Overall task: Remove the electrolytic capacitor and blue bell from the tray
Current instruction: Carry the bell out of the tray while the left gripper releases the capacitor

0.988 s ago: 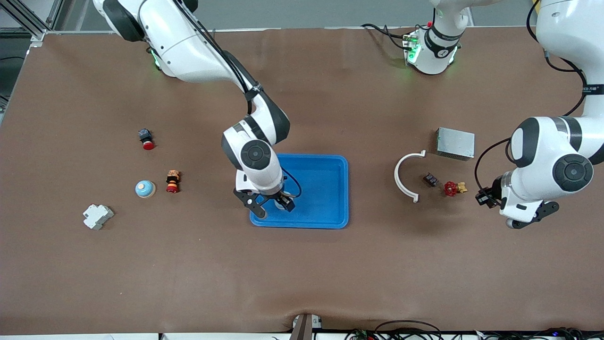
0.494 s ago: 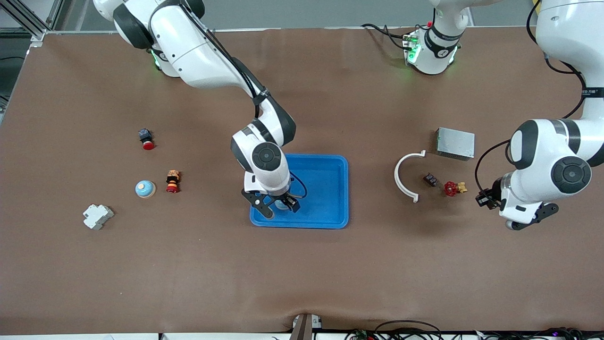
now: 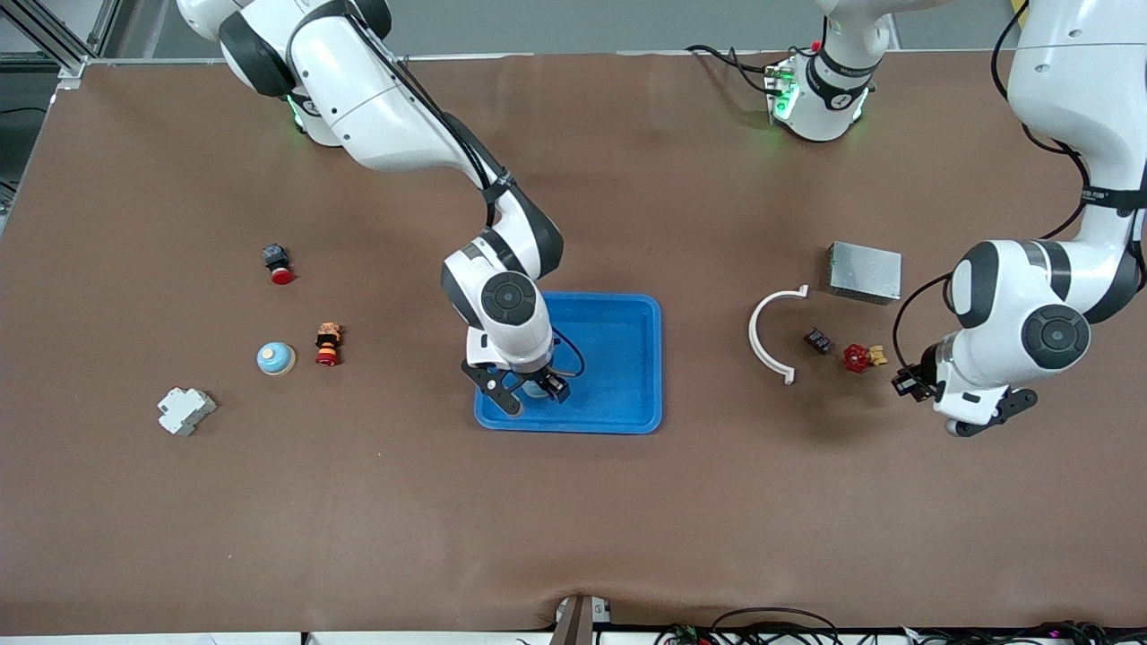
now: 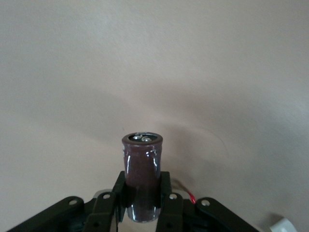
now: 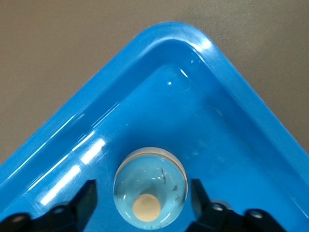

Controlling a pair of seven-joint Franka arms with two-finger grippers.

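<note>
Front view: the right arm reaches from its base down to the blue tray (image 3: 618, 358), elbow bent, its right end effector (image 3: 529, 391) low in the tray corner nearest the camera on the right arm's side. The left arm folds over its own end of the brown counter (image 3: 573, 520), left end effector (image 3: 963, 414) hanging over bare counter near a red valve (image 3: 858, 358), a white curved clip (image 3: 772, 333) and a grey metal box (image 3: 865, 272).

Left wrist view: the fingers are clamped on the capacitor (image 4: 142, 176), a glossy dark brown cylinder held upright, two silver terminals on top.

Right wrist view: the fingers (image 5: 82, 203) stand apart, flanking the bell (image 5: 149, 186), a pale blue dome with a cream button, sitting in the shiny plastic tray's rounded corner.
</note>
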